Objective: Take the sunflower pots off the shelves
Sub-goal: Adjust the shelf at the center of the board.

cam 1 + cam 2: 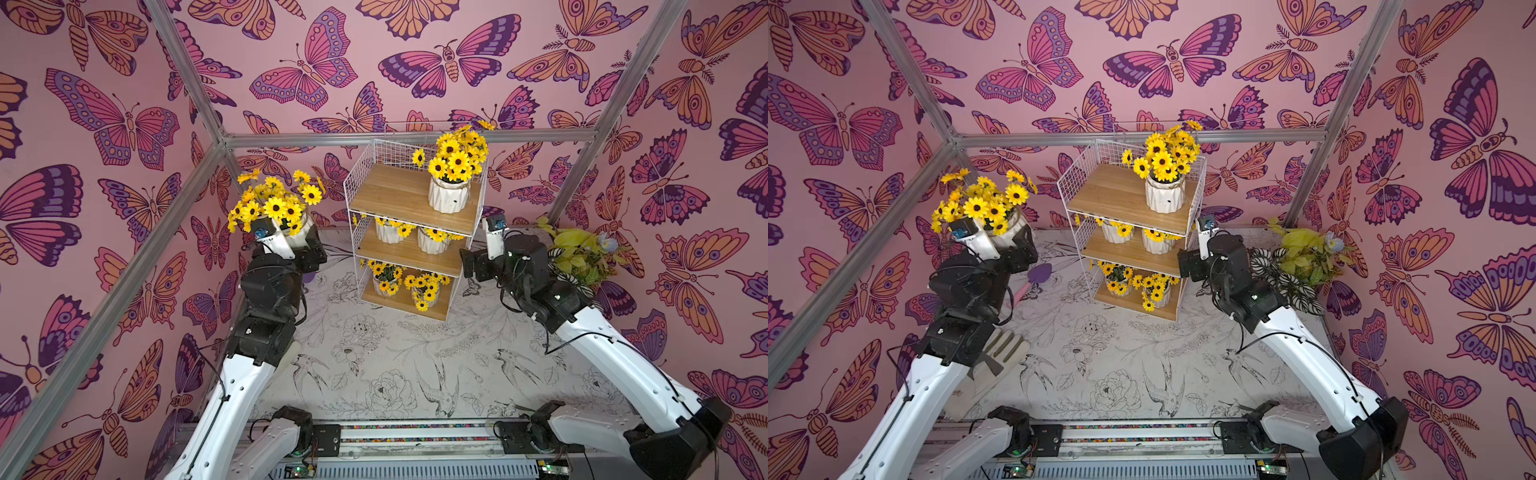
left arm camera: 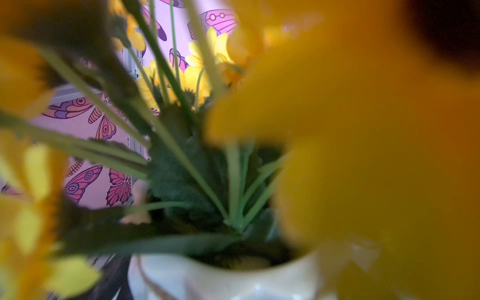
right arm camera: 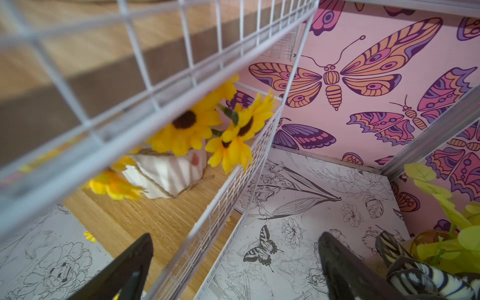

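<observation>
**One pot off, five on the shelves**

We saw the left gripper [image 1: 306,245] clamped on a sunflower pot [image 1: 300,232], held aloft left of the shelves [image 1: 399,191]. The right gripper [image 3: 233,270] was spread wide at the rack's side grid. Shelved: top pot [image 1: 449,195], two middle pots [image 1: 388,233], two bottom pots [image 1: 426,296].

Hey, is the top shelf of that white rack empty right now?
No, one sunflower pot stands upright on the top board.
</observation>
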### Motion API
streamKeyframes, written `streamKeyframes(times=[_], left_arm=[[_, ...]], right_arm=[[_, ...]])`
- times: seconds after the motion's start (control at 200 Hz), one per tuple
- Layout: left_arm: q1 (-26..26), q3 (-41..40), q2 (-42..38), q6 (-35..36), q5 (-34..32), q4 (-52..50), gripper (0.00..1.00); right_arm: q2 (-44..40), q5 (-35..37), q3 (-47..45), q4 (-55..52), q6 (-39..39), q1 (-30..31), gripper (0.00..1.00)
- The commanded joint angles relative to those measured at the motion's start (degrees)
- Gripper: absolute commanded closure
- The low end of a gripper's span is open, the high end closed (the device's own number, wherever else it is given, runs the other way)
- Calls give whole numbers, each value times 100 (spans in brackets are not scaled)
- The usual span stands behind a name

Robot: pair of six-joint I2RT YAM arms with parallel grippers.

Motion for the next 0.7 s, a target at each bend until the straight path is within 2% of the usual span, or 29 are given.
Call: streamKeyframes(times=[0.0, 0.3, 0.696], left_arm=[[55, -155, 60, -201, 32, 623, 38], [55, -1051, 507, -388, -357, 1221, 40], [62, -2024, 1499, -377, -440, 2784, 40]], right_arm=[[86, 84, 120, -158, 131, -280, 1], [340, -242, 287, -181, 397, -848, 1], [509, -442, 451, -202, 568, -1151, 1]])
